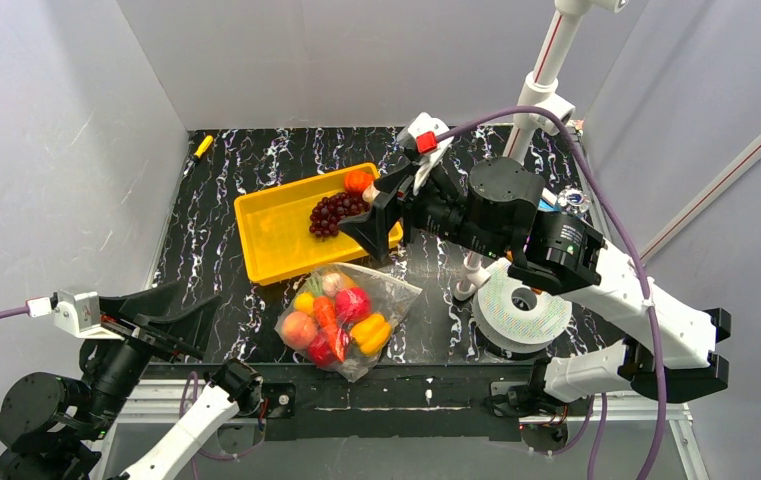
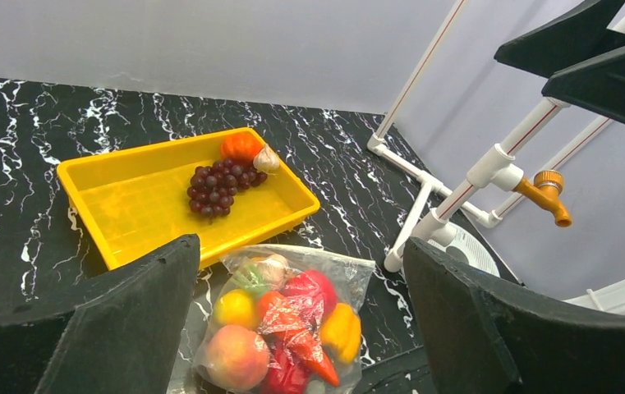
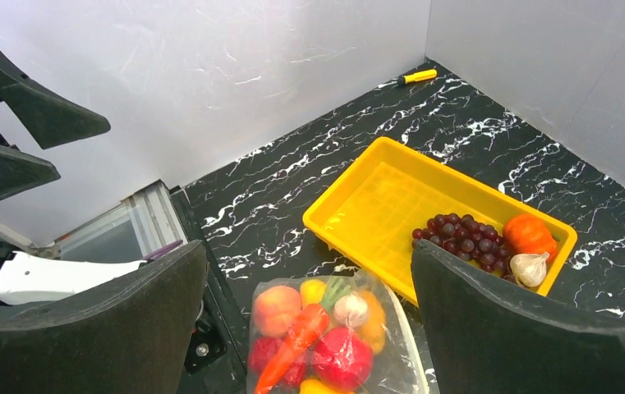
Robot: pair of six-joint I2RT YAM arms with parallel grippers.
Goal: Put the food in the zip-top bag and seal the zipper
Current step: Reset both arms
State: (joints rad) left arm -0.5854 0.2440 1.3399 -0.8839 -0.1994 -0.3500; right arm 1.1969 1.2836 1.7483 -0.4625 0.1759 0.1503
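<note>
Purple grapes (image 1: 334,213) sit below, just ahead of the wide-open, empty right gripper (image 1: 383,208). Filling the bag (image 1: 401,292) looks unfinished; next, it should descend and pinch them.

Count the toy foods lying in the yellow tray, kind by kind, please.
Bunch of purple grapes: 1
Round orange fruit or vegetable: 1
Garlic bulb: 1
Total in the yellow tray: 3

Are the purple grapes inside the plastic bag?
No, the grapes lie in the yellow tray, outside the zip-top bag.
</note>
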